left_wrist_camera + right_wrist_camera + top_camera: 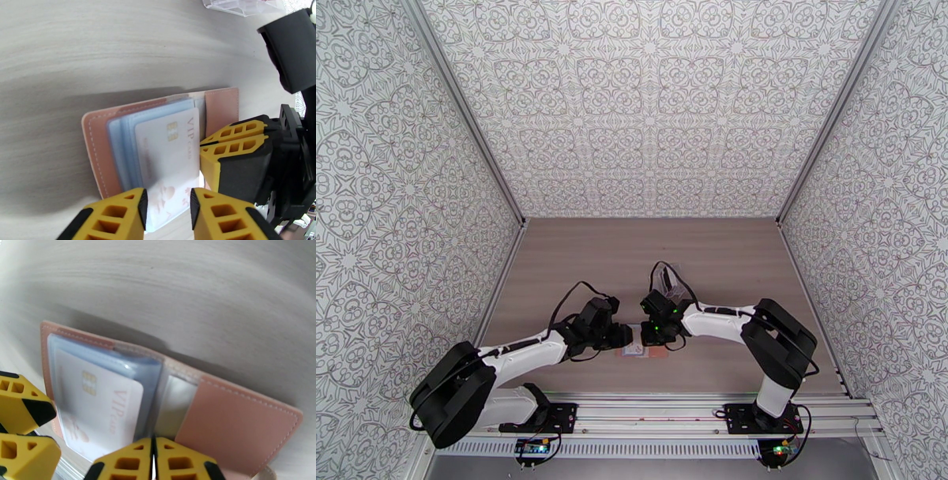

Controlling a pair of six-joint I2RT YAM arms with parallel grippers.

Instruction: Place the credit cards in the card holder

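Observation:
The card holder [98, 150] lies open and flat on the table, pink covers out and blue-grey pockets up, near the front middle [638, 354]. A white credit card [170, 158] marked VIP sits partly inside a pocket, its near end sticking out. My left gripper [168, 197] is open, with its fingertips straddling that exposed end. My right gripper [154, 445] is shut and rests its tips by the holder's fold, at the inner edge of the right-hand flap [237, 417]. The same card [102, 405] shows behind clear plastic in the right wrist view.
A rigid clear plastic box [673, 283] lies just behind the right gripper, its edge visible [245, 6]. Patterned walls close in the left, right and back of the wooden table [632, 253]. Both arms meet close together over the holder.

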